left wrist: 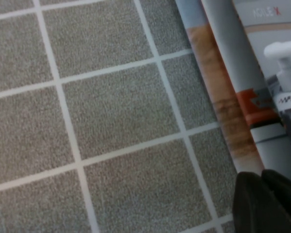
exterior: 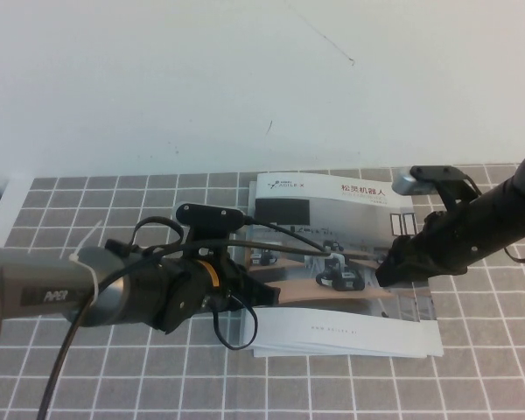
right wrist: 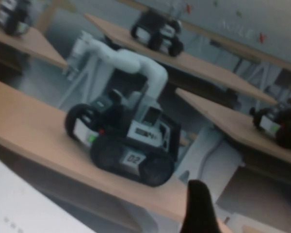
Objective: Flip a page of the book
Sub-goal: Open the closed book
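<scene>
Left gripper, right gripper overlapping book

Glossy printed paper of the page, the book showing matt white paper edges beneath the right claw. Surface lying beside the left claw, showing coarse, matt grey cloth with pale grid lines. Both claws are showing matt black plastic.

Your left gripper reaches in low from the left, while your right gripper angles down from the right; both arms extended.
</scene>
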`<action>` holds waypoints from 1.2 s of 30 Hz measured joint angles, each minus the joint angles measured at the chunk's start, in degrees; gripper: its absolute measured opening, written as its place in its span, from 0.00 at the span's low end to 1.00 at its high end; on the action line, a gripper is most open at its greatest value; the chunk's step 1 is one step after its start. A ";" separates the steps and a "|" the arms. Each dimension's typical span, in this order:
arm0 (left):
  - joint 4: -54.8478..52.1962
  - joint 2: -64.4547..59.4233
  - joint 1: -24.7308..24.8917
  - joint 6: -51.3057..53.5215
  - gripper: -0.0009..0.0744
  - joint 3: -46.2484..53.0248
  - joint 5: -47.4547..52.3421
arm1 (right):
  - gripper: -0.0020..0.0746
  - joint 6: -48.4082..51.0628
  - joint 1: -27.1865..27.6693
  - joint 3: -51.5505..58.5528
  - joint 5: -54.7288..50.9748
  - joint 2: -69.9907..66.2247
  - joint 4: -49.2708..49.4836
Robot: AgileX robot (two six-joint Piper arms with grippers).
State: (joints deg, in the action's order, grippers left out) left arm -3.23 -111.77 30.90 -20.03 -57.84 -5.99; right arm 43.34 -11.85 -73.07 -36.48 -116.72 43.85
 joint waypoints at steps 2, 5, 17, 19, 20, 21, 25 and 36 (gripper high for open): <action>0.00 0.00 0.00 0.00 0.01 -0.04 0.11 | 0.60 -0.56 0.00 -0.11 0.23 -0.69 0.00; 0.00 0.00 0.00 0.00 0.01 -0.13 0.34 | 0.60 -0.96 0.00 -0.11 0.23 -0.69 0.00; -0.12 3.78 -2.32 0.00 0.01 -1.83 4.40 | 0.60 -2.17 0.09 -3.17 -2.50 -0.92 -0.11; 0.10 4.93 -3.31 -0.24 0.01 -3.17 5.99 | 0.60 -2.17 0.09 -4.49 -4.16 -0.92 -0.11; 0.22 5.42 -3.52 -0.53 0.01 -3.98 7.05 | 0.60 -2.17 0.09 -5.10 -4.72 -0.92 -0.11; 0.50 5.68 -3.76 -0.63 0.01 -4.83 8.23 | 0.60 -2.17 0.09 -5.52 -4.88 -0.92 -0.11; 3.23 5.83 -3.68 -1.20 0.01 -7.60 12.26 | 0.60 -2.30 0.11 -6.34 -4.72 -0.92 -0.45; 15.08 5.83 -2.36 1.93 0.01 -10.11 14.95 | 0.60 -2.30 2.14 -6.34 -1.69 -1.37 -1.65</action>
State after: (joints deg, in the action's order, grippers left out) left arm 11.85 -105.94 28.54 -18.09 -67.96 8.96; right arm 41.05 -9.70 -79.41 -38.18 -118.09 42.20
